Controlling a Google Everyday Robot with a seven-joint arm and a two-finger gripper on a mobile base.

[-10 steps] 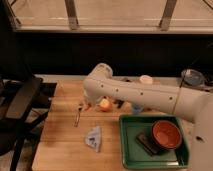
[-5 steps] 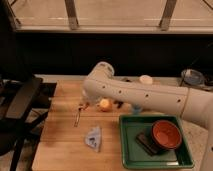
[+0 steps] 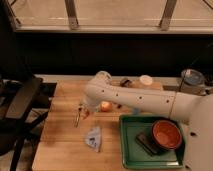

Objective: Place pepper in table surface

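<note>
Red pepper (image 3: 86, 114) (slim) at fingers (image 3: 81, 111)

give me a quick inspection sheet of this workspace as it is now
surface: wooden plank table surface, bare along its left and front.
job's things: pepper not clearly made out; a small reddish bit shows at the hand.
clutter: round yellow-red fruit; thin dark tool lying on the wood; pale blue crumpled item; green tray holding a red bowl and a dark block; small containers along the far edge.
grippers: hand low over the table, left of the fruit.
cables: a thin dark one at the far right.
surroundings: black chair at left, window rail above.
</note>
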